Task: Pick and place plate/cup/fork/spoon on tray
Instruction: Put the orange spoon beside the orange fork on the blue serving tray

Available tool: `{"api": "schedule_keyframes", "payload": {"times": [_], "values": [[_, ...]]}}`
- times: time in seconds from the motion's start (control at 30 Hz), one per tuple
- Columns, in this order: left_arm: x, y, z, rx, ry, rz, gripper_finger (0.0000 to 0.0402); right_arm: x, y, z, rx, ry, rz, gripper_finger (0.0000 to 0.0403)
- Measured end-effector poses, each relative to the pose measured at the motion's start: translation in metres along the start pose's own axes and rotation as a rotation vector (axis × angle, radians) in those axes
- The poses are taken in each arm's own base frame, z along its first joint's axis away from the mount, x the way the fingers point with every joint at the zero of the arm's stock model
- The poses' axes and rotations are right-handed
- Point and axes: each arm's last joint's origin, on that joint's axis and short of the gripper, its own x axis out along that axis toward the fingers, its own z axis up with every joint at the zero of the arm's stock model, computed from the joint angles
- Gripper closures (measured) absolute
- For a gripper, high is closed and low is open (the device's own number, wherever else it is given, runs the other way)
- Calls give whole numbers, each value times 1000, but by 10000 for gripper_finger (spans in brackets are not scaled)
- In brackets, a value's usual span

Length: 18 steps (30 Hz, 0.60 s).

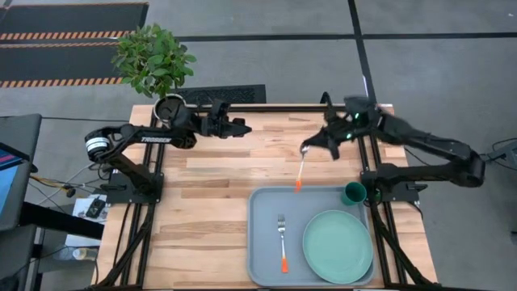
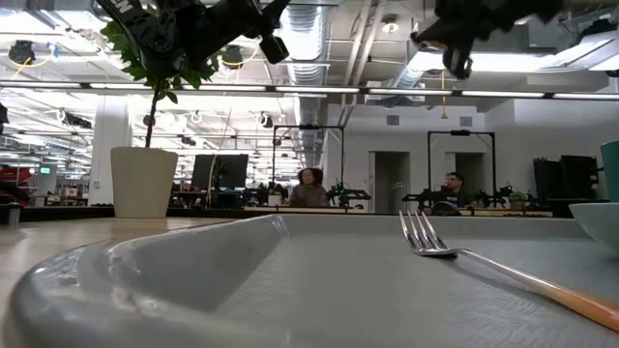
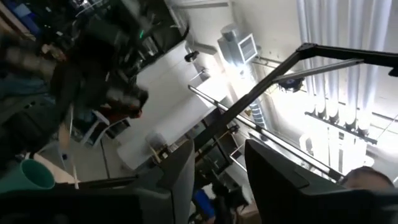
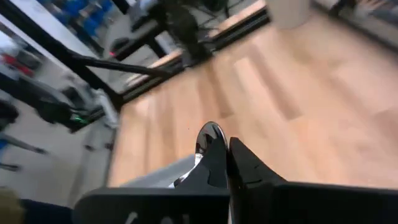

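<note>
Orange-handled, the spoon [image 1: 300, 169] hangs clamped in the right end effector [image 1: 308, 149] above the desk [image 1: 210, 186], just short of the tray [image 1: 265, 234] holding fork [image 1: 283, 239] and plate [image 1: 337, 246]; next, carry and lower it inside the rim.

Plenty of open wood on my left half of the table [image 1: 202, 194], nothing to dodge there. The tray [image 1: 262, 242] is getting crowded: fork [image 1: 282, 239] mid-left, plate [image 1: 338, 246] filling the right side. Free strip runs between them. Cup [image 1: 353, 193] sits in the tray's far right corner, plant pot [image 1: 168, 107] blocks the far left edge.
</note>
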Motion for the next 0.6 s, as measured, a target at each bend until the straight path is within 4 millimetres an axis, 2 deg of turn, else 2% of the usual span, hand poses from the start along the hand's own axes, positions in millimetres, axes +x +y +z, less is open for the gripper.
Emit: {"api": "schedule_keyframes", "payload": {"times": [0.13, 0.27, 0.6], "values": [[-5, 2, 6, -1, -2, 15, 286, 33, -10, -28, 105, -31, 95, 402], [-13, 3, 13, -22, 9, 28, 289, 63, -15, -47, 180, 17, 134, 402], [-42, 7, 40, -23, -15, 86, 290, 117, -8, -73, 282, 162, 233, 402]]}}
